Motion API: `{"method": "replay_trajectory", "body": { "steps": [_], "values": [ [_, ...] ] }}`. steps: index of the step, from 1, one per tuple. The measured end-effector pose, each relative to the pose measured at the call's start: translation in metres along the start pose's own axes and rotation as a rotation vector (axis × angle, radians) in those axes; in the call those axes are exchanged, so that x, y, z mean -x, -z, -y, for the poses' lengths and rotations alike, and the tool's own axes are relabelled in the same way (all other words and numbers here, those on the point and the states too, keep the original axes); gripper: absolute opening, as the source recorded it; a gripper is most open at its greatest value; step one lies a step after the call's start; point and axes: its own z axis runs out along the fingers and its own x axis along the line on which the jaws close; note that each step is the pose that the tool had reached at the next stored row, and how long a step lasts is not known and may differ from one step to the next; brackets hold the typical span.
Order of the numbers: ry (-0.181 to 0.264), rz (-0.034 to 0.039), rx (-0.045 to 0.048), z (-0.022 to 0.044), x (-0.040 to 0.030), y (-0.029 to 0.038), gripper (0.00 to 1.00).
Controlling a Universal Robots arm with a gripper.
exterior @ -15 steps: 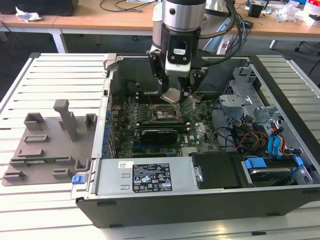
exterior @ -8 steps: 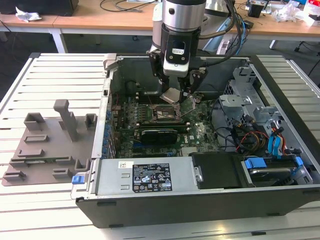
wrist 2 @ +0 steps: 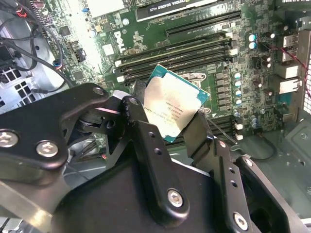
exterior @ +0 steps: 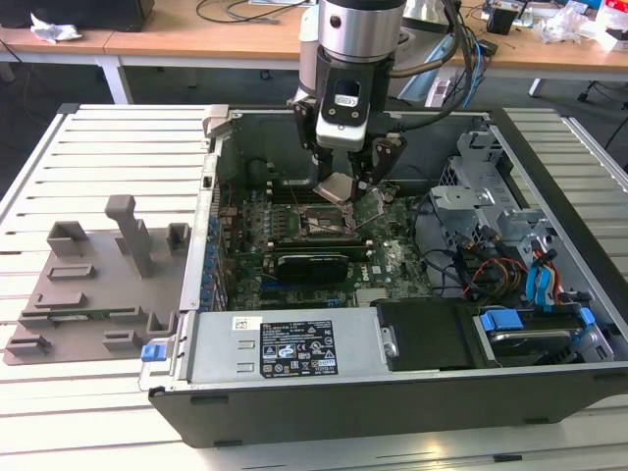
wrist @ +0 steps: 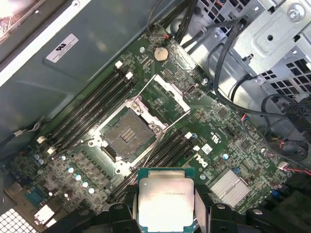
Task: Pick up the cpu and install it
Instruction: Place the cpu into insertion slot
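Grips the cpu (wrist 2: pixel 172 102) by two opposite edges, clamped tight in the gripper (exterior: pixel 348 183). Holds it tilted in the air above the motherboard (wrist: pixel 214 121) inside the open computer case (exterior: pixel 392 402), close to the bare socket (wrist: pixel 127 133).

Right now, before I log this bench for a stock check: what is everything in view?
cpu: one, silver-grey top, tilted above the motherboard, between the fingers.
socket: one, dark with a metal frame, open, no chip in it, on the motherboard.
motherboard: one, green, inside the case.
memory slots: several, black, either side of the socket.
graphics card: one, black, across the motherboard.
label sticker: one, white and black, on the grey box in the case.
computer case: one, black, open, on the table.
table: one, white, slatted.
fixture tray: one, grey, exterior view's left of the case.
arm: one, silver and black, over the case.
gripper: one, black, shut on the cpu.
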Motion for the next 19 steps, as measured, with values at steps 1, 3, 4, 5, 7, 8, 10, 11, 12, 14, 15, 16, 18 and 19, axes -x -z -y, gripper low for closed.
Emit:
{"method": "replay_trajectory", "body": {
  "steps": [1, 3, 4, 5, 7, 8, 10, 11, 12, 14, 15, 16, 18, 19],
  "values": [
    [-0.004, 0.0, -0.0002, 0.0, 0.0, 0.0, 0.55],
    [-0.015, -0.0001, -0.0006, 0.0, 0.0, 0.0, 0.55],
    [-0.021, -0.0002, -0.0008, 0.0, 0.0, 0.0, 0.55],
    [-0.025, -0.0003, -0.001, 0.0, 0.0, 0.0, 0.55],
    [-0.049, -0.0006, -0.0017, 0.0, 0.0, -0.0001, 0.55],
    [-0.062, -0.0008, -0.0022, 0.0, 0.0, -0.0001, 0.55],
    [-0.094, -0.0012, -0.0033, 0.0, 0.0, -0.0001, 0.55],
    [-0.117, -0.0015, -0.0041, 0.0, 0.0, -0.0001, 0.55],
    [-0.135, -0.0017, -0.0047, 0.0, 0.0, -0.0001, 0.55],
    [-0.151, -0.0019, -0.0053, 0.0, 0.0, -0.0001, 0.55],
    [-0.173, -0.0022, -0.0061, 0.0, 0.0, -0.0001, 0.55],
    [-0.192, -0.0024, -0.0067, 0.0, 0.0, -0.0001, 0.55],
    [-0.207, -0.0026, -0.0073, 0.0, 0.0, -0.0001, 0.55],
    [-0.222, -0.0027, -0.0079, 0.0, 0.0, -0.0001, 0.55]
  ]
}}
